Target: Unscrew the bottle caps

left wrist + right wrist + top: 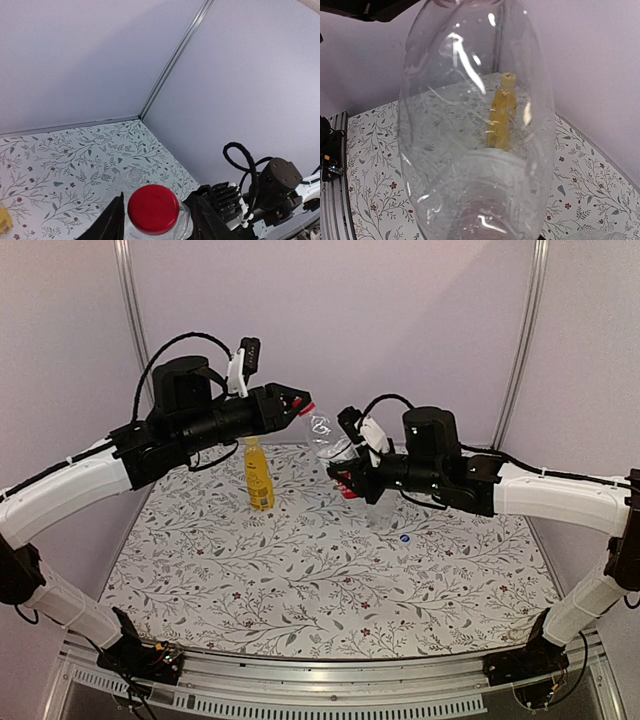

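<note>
Fingers (114, 224) of raised left arm (200, 425) flank right-held bottle's (328, 432) red cap (153, 209).

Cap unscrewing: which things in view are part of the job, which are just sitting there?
Job:
clear bottle, held in the air by right fingers
its red cap, between left fingers
yellow bottle, standing
blue cap, loose on the cloth

Just there:
floral cloth
black cable
</note>
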Robot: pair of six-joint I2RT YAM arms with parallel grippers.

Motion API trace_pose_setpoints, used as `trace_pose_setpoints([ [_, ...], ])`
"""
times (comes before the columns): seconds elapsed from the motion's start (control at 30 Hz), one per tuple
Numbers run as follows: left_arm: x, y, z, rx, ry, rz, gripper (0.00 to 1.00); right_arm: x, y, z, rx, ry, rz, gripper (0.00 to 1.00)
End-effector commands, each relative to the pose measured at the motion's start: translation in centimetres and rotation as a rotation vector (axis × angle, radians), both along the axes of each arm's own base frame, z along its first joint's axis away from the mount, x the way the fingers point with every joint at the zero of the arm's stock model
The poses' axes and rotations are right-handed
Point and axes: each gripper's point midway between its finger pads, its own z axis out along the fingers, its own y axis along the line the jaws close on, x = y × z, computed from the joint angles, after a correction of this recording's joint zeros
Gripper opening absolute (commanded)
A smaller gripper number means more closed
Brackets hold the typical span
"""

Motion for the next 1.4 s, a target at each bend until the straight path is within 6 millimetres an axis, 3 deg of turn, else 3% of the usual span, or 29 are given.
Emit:
trace_pose_setpoints([
  [0.0, -1.0, 1.0, 1.2, 0.0, -0.054, 0.004, 0.56, -0.3, -0.3, 0.0, 0.01, 0.006, 0.009, 0.29],
  [0.2, -1.9, 1.6, 1.6, 0.023, -0.106, -0.036, 0.82, -1.5, -0.1, 0.3, 0.037, 0.023, 0.08, 0.29],
  [0.37, -3.7, 2.3, 3.4, 0.027, -0.238, -0.139, 0.92, -3.4, 0.1, 0.6, 0.072, 0.048, 0.2, 0.29],
  [0.6, -10.0, 1.1, 4.3, 0.043, -0.446, -0.545, 0.85, -8.8, 0.7, 1.7, 0.127, 0.084, 0.514, 0.3],
  [0.73, -11.7, 0.9, 4.3, 0.054, -0.514, -0.649, 0.78, -10.8, 0.8, 1.9, 0.146, 0.114, 0.639, 0.31],
  [0.93, -12.6, 0.4, 3.9, 0.043, -0.523, -0.737, 0.71, -11.8, 0.8, 2.7, 0.165, 0.12, 0.701, 0.3],
  [1.37, -12.3, -0.4, 3.2, 0.025, -0.482, -0.778, 0.56, -12.0, 0.8, 3.3, 0.173, 0.116, 0.716, 0.31],
])
